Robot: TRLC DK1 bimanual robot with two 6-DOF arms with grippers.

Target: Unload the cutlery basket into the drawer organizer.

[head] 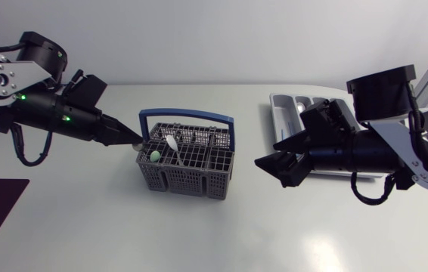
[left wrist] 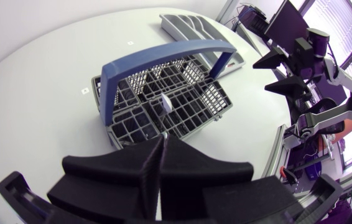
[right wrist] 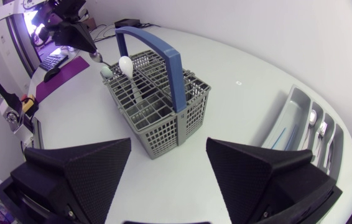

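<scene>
- Far left: left gripper (head: 132, 142) at the left end of the cutlery basket (head: 184, 181), fingers pressed together. Small silvery bit at the tips, too small to identify.
- Just right of those tips, inside the basket: pale green knob (head: 155, 156). Beside it, a white spoon (head: 172, 143) standing bowl-up and tilted.
- Middle of the tabletop (head: 123, 227): the basket itself, grey mesh, upright, split into several compartments, with a blue handle (head: 187, 115) arching across it.
- Right of the basket and apart from it: right gripper (head: 274, 168), fingers spread wide, nothing between them.
- Far right: grey drawer organizer (head: 282, 113), partly hidden behind the right arm (head: 365, 155), with silver cutlery (head: 302, 107) in one slot.
- Only from the left wrist view: the closed seam between the left fingers, directly above the basket's near compartments, the spoon bowl just ahead of it. Organizer beyond the basket, contents not visible from there.
- Only from the right wrist view: the organizer's long slots seen from the end, silver pieces lying in several of them. Basket ahead of the open fingers, left gripper's tip just above the green knob at the far rim.
</scene>
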